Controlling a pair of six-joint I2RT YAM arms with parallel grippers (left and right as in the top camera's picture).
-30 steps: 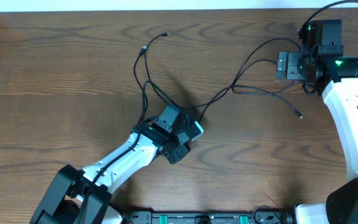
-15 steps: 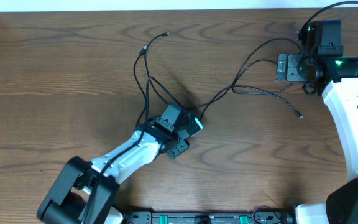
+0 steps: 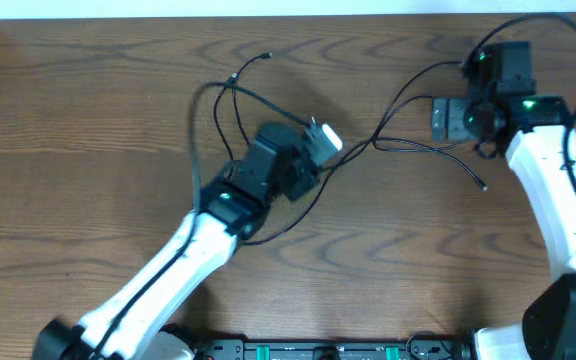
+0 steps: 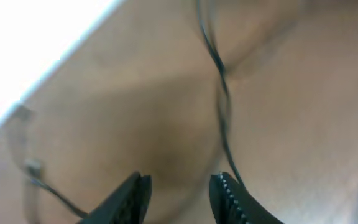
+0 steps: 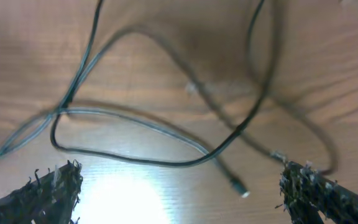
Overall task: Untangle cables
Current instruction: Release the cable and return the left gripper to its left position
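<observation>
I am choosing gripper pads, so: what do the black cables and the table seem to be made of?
Black cables: likely rubber or plastic sheath, slightly shiny, bending in soft loops. Table: wood or wood-look laminate, brown grain lines, smooth with bright glare.

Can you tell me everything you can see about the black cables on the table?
The cables are thin, black, bendy cords that look rubbery. They lie loose on the brown wooden table, curling in big loops that cross each other near the middle. Small plug ends stick out at the tips. From above, some loops pass beneath the left gripper. Up close, one cord runs right beside it, but whether they touch is unclear. Nothing sits between its open jaws.
</observation>
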